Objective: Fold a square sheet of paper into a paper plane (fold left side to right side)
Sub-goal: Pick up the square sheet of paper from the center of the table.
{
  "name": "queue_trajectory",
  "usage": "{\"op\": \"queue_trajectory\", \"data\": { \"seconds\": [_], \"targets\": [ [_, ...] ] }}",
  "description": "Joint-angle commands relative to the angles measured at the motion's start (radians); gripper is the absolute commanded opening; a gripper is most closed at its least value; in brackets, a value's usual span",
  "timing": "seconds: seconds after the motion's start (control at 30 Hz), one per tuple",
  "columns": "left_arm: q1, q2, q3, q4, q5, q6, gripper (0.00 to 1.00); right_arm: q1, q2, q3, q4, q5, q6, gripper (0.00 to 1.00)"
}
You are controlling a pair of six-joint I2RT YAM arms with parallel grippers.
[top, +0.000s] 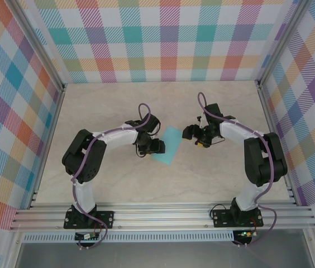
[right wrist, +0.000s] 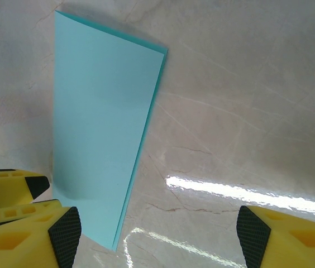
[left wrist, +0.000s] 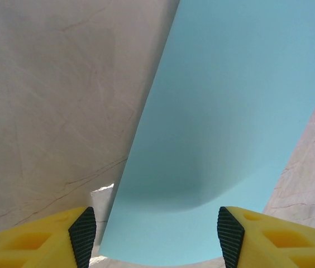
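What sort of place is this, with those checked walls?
Probably a robot test cell, not a home: a left arm and right arm bolted to a metal rail, checked panels boxing in a table, one paper to work on.

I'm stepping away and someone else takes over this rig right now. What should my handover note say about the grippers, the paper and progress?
Grippers: the left gripper is open, with a finger on either side of the paper and no pinch visible. The right gripper is open over the bare table beside the paper's long edge, holding nothing.
Paper: it lies on the table between the two grippers, folded over into a narrow rectangle, with two layers showing along one long edge.
Done: the half fold is laid over.
Left: the paper bulges near the left fingers, so the crease probably needs pressing. The plane's later folds all remain.
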Motion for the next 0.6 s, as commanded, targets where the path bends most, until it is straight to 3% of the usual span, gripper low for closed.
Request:
{"op": "queue_trajectory", "data": {
  "seconds": [0.0, 0.57],
  "targets": [
    [0.009, 0.024, 0.001, -0.037, 0.040, -0.002, 0.61, 0.002, 0.000, -0.003, 0.005, -0.013, -0.007, 0.76],
    [-0.064, -0.021, -0.019, -0.025, 0.155, -0.047, 0.57, 0.003, 0.003, -0.007, 0.010, -0.013, -0.004, 0.77]
  ]
}}
